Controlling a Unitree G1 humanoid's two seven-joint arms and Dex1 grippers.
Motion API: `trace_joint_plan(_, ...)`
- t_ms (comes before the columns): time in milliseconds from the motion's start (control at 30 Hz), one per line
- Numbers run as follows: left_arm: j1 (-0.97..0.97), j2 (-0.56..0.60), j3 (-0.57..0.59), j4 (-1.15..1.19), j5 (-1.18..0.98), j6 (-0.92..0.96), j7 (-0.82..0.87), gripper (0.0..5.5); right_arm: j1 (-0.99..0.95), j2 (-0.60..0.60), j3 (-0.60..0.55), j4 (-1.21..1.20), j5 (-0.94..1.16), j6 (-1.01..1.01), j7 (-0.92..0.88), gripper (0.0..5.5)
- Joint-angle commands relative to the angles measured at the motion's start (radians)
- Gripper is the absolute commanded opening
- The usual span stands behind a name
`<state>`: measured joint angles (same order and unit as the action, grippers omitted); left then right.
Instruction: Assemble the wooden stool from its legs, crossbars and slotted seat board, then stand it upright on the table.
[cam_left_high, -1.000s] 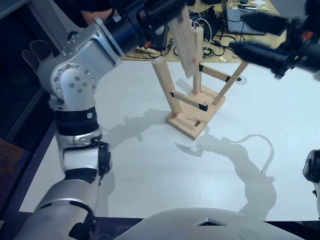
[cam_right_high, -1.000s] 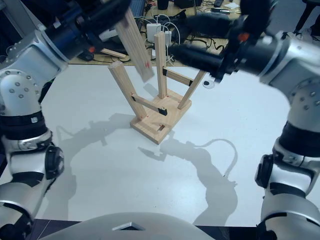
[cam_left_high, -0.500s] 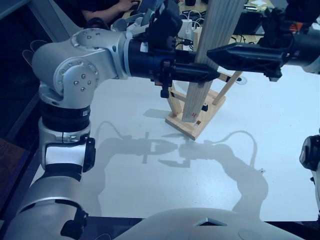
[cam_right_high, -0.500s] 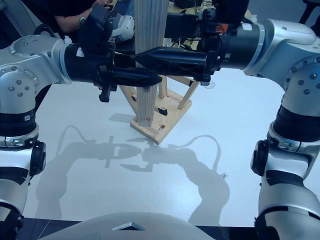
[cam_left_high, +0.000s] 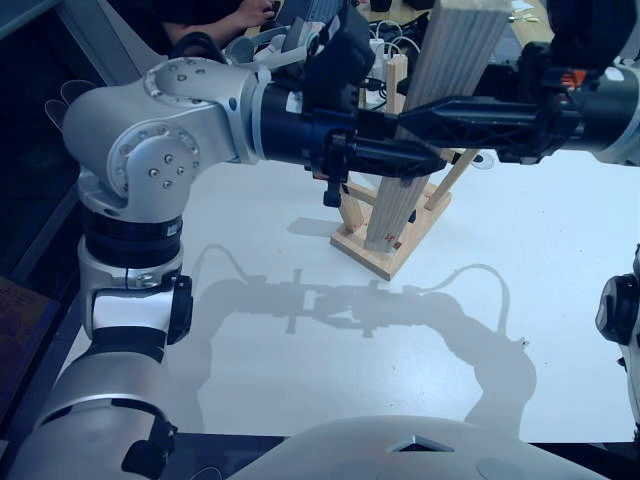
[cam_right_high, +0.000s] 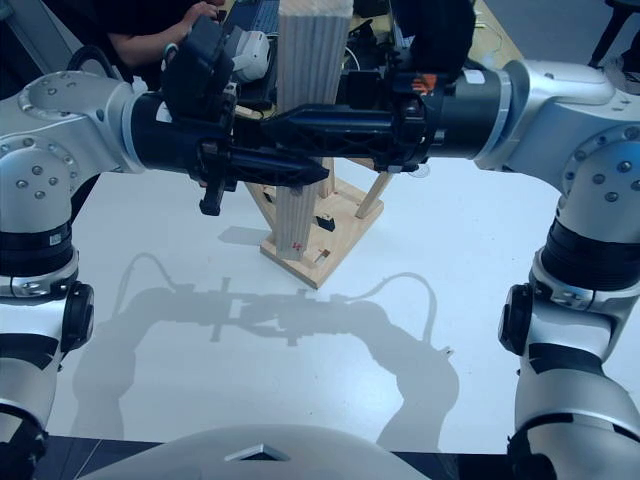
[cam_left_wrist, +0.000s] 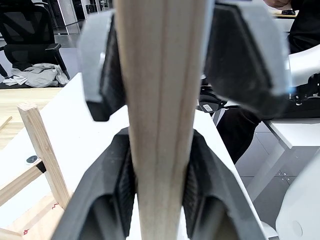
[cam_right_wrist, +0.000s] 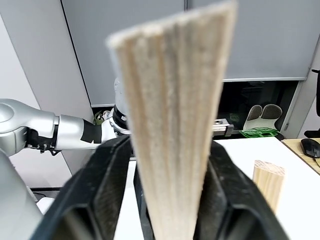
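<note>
A thick loose wooden leg (cam_left_high: 430, 110) stands nearly upright in the air, in front of the part-built stool. My left gripper (cam_left_high: 410, 160) is shut on it from the left. My right gripper (cam_left_high: 415, 112) is shut on it from the right, just above. The left wrist view has the leg (cam_left_wrist: 162, 100) between dark fingers (cam_left_wrist: 122, 185); the right wrist view has the leg (cam_right_wrist: 175, 125) between its own fingers (cam_right_wrist: 107, 195). The stool lies upside down: its seat board (cam_right_high: 310, 262) is on the white table, and its fitted legs (cam_left_high: 397, 80) and crossbars point up, partly hidden by the held leg.
A desk (cam_left_high: 470, 40) with cables and a laptop stands behind the white table (cam_left_high: 300, 340). A person (cam_right_high: 150, 30) sits at the back left. The table top stretches wide in front of the stool and to both sides.
The left arm swung the leg down from high at the back until it stood upright before the stool. The right gripper came across and shut on it; the leg now leans slightly.
</note>
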<state>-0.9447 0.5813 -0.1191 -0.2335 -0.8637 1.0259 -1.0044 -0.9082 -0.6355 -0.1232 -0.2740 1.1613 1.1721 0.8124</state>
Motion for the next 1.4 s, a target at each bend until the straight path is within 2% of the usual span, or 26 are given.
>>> trace_joint_plan(33,-0.021,-0.013,0.016,-0.008,-0.003,0.01,0.021,1.0,0.005,0.004,-0.007,-0.006,0.014,-0.002,-0.017,1.28)
trace_joint_plan(100,-0.025,-0.021,0.023,-0.012,-0.009,0.012,0.029,1.0,0.007,0.006,-0.008,-0.007,0.015,-0.004,-0.023,1.04)
trace_joint_plan(200,-0.035,-0.039,0.031,-0.001,0.012,-0.012,0.062,1.0,0.009,0.01,-0.013,-0.008,0.016,-0.012,-0.034,1.03)
trace_joint_plan(233,-0.04,-0.049,0.036,0.012,0.025,-0.02,0.082,1.37,0.009,0.012,-0.016,-0.006,0.014,-0.016,-0.038,1.03)
trace_joint_plan(367,-0.041,-0.064,0.069,0.043,0.05,-0.037,0.133,1.94,0.01,0.022,-0.029,0.008,-0.016,-0.055,-0.066,1.0)
trace_joint_plan(433,-0.022,-0.072,0.129,0.046,0.037,-0.038,0.187,2.26,0.017,0.023,-0.044,0.019,-0.042,-0.09,-0.089,1.0)
trace_joint_plan(633,0.107,-0.157,0.371,0.042,-0.084,-0.072,0.371,2.28,0.049,0.033,-0.156,0.048,-0.049,-0.152,-0.209,1.0)
trace_joint_plan(700,0.085,-0.215,0.464,0.13,-0.096,-0.146,0.475,2.28,0.061,0.032,-0.179,0.056,-0.058,-0.169,-0.234,1.0)
trace_joint_plan(767,0.041,-0.247,0.523,0.295,-0.002,-0.285,0.611,2.28,0.07,0.034,-0.186,0.068,-0.082,-0.195,-0.253,1.0)
trace_joint_plan(800,0.028,-0.238,0.511,0.407,0.098,-0.379,0.679,2.28,0.076,0.039,-0.185,0.072,-0.102,-0.215,-0.267,1.0)
trace_joint_plan(867,0.031,-0.2,0.409,0.599,0.318,-0.532,0.756,2.28,0.091,0.058,-0.184,0.073,-0.136,-0.252,-0.3,0.99)
trace_joint_plan(933,0.065,-0.17,0.27,0.705,0.516,-0.65,0.755,2.28,0.104,0.078,-0.18,0.067,-0.157,-0.275,-0.329,0.99)
trace_joint_plan(1000,0.099,-0.17,0.19,0.761,0.622,-0.699,0.738,2.28,0.122,0.088,-0.178,0.059,-0.17,-0.287,-0.35,0.99)
trace_joint_plan(1200,0.205,-0.191,0.075,0.642,0.627,-0.607,0.51,2.28,0.256,0.066,-0.194,0.067,-0.252,-0.328,-0.363,0.99)
trace_joint_plan(1400,0.283,-0.178,0.038,0.498,0.606,-0.474,0.39,2.28,0.444,0.072,-0.258,0.064,-0.277,-0.338,-0.389,0.99)
